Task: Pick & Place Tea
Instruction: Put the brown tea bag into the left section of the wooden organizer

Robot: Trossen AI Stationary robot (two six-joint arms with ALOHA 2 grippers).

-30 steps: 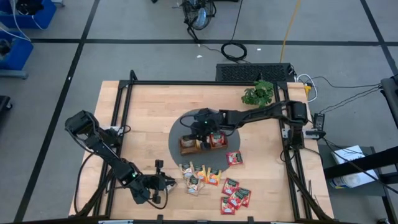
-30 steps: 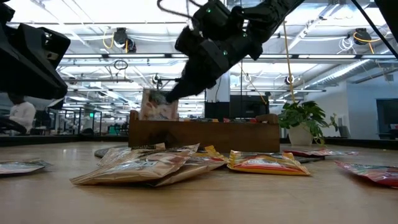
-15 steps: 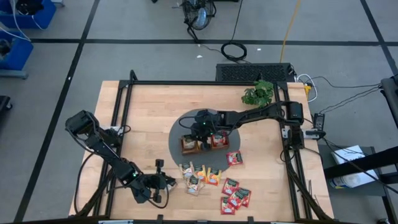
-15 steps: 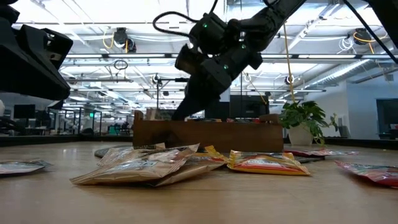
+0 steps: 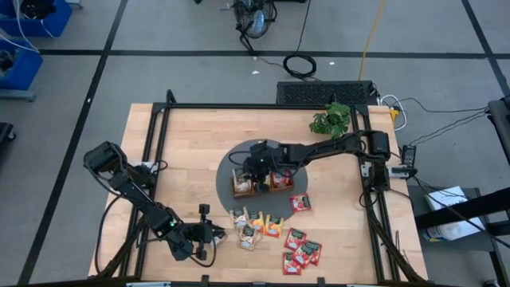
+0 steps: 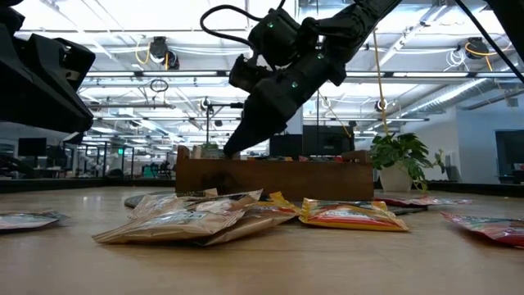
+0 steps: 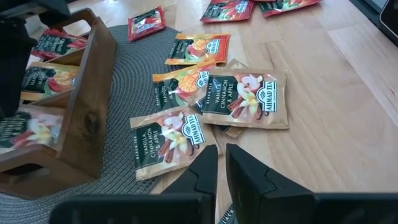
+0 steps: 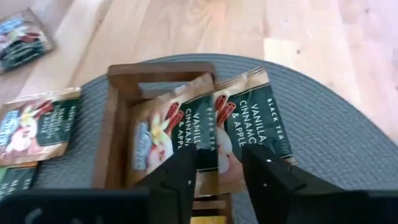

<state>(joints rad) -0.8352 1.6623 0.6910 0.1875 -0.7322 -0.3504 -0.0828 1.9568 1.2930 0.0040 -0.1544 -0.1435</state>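
Observation:
A brown wooden tray (image 5: 260, 183) stands on a round grey mat (image 5: 225, 167). Its left end compartment holds two tan-and-green tea sachets (image 8: 168, 130), standing on edge and leaning on its walls. My right gripper (image 8: 221, 168) hangs open just above them, slanting down from the table's right, with a finger on either side of their top edges. More tea lies flat near the front edge: tan sachets (image 7: 242, 99), orange ones (image 7: 199, 50), red ones (image 5: 301, 252). My left gripper (image 7: 222, 168) is shut and holds nothing, low over the table just short of the tan sachets. My right gripper stands open over the top edge of the tan-and-green sachets (image 8: 208, 140) in the tray's end compartment. I cannot tell whether a finger touches them, because the fingers themselves cover that edge. The sachets rest in the tray.
A small potted plant (image 5: 331, 119) stands at the far right of the table. A black frame (image 5: 263, 106) runs round the tabletop. One red sachet (image 5: 300, 202) lies just off the mat on the tray's right. Bare wood lies at the far left.
My right gripper has gone down toward the tray's left end with a tan sachet. The sachet hung upright above the tray's rim a second ago. Now it stands down in the compartment, with only its top edge above the wall.

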